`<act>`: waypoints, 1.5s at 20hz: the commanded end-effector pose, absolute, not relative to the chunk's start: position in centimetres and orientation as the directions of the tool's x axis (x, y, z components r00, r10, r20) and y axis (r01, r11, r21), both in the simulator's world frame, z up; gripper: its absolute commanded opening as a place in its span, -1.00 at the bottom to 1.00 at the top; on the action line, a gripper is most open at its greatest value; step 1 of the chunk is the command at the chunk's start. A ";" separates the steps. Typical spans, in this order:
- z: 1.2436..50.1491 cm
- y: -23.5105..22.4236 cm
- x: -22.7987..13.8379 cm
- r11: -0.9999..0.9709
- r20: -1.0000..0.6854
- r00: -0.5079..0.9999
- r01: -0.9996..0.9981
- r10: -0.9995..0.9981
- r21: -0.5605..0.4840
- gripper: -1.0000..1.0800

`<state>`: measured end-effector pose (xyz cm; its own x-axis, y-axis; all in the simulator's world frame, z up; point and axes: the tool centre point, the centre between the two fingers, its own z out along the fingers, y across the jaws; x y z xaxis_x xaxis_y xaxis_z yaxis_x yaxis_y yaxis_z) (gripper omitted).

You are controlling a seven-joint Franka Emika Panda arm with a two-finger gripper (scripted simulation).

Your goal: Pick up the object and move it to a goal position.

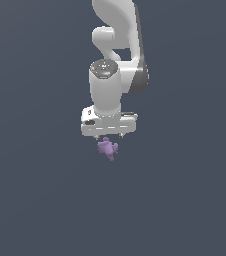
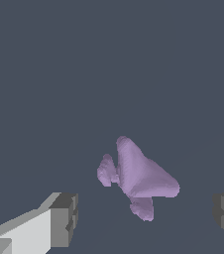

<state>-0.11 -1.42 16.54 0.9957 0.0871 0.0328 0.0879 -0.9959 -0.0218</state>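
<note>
The white two-fingered end effector (image 1: 108, 136) hangs spread wide and empty directly over the small, matte, light-purple lumpy object (image 1: 107, 148) lying on the plain dark grey surface (image 1: 40, 200), its fingers well apart on either side, seemingly aligned for a straight descent to grasp.

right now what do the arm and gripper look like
The arm is glossy white with rounded links, a dark grey band at one joint and a dark round cap. The gripper has a flat white body; in the wrist view its fingers are white with blocky grey pads.
</note>
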 end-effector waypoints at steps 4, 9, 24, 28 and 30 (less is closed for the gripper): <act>15.8 -1.6 -0.3 -0.978 0.029 0.978 0.206 0.206 -0.014 0.92; 14.9 -1.8 -0.5 -0.941 0.023 0.940 0.340 0.339 -0.006 0.92; 12.5 -2.1 -1.1 -0.729 0.005 0.729 0.685 0.685 0.002 0.92; 12.1 -2.2 -1.3 -0.676 0.003 0.676 0.737 0.737 0.001 0.92; 11.9 -2.2 -1.3 -0.654 0.002 0.654 0.756 0.756 0.001 0.92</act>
<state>-1.28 -2.17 12.06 0.6729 0.7398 0.0023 0.7398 -0.6729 0.0008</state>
